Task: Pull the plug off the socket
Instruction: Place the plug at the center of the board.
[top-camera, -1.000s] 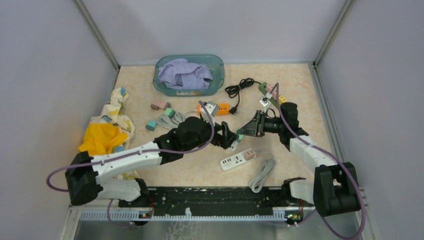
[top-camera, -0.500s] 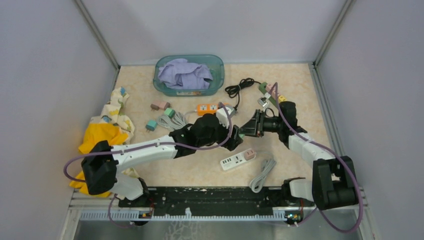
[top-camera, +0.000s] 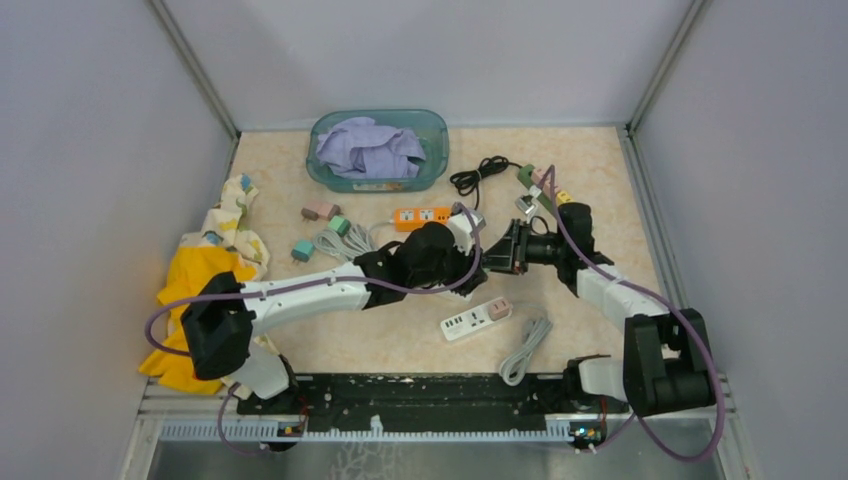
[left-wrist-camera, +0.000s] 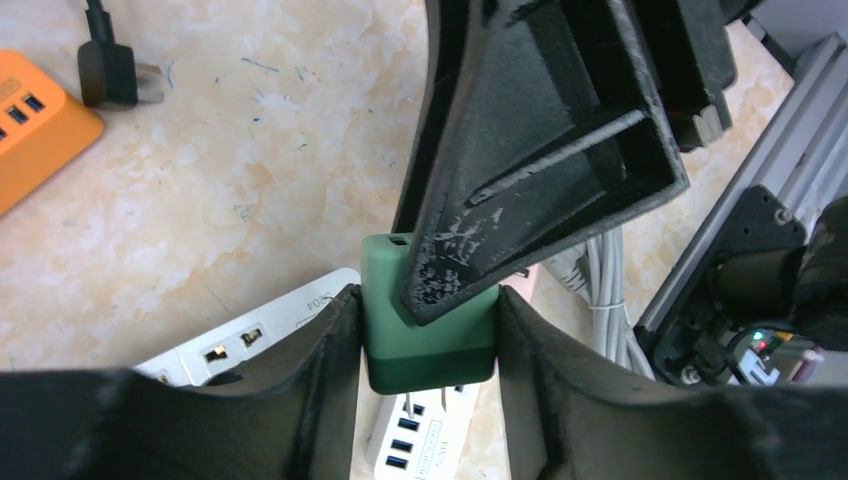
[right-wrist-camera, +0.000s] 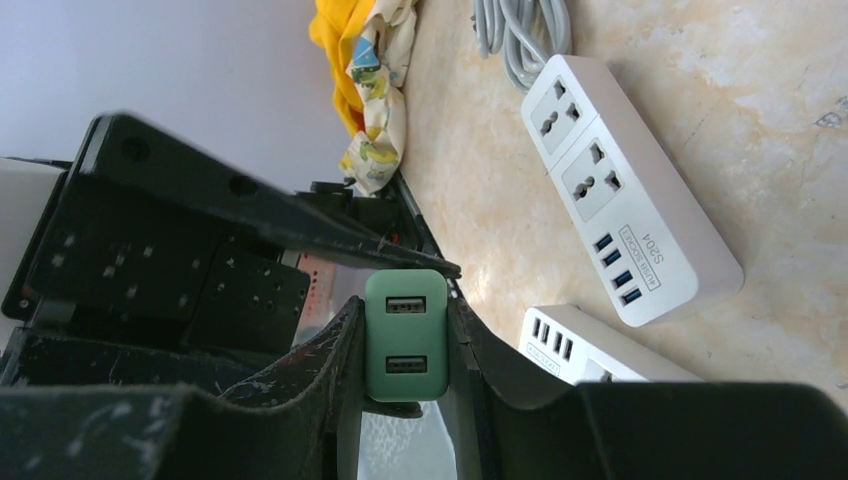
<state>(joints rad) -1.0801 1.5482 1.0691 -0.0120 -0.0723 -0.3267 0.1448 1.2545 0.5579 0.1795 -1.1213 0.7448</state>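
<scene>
Above the white power strip (left-wrist-camera: 250, 345), near the middle of the worktop (left-wrist-camera: 250, 180), a green USB charger plug (left-wrist-camera: 430, 350) is held off the surface by both arms. It is gripped at its sides by the left end effector (left-wrist-camera: 428, 330), while the right end effector (right-wrist-camera: 405, 340) is clenched on the end bearing two USB ports. Its long axis runs from those ports to bare metal prongs at the opposite end. It is already free of any socket, so the right end effector need only open and leave it to the left.
</scene>
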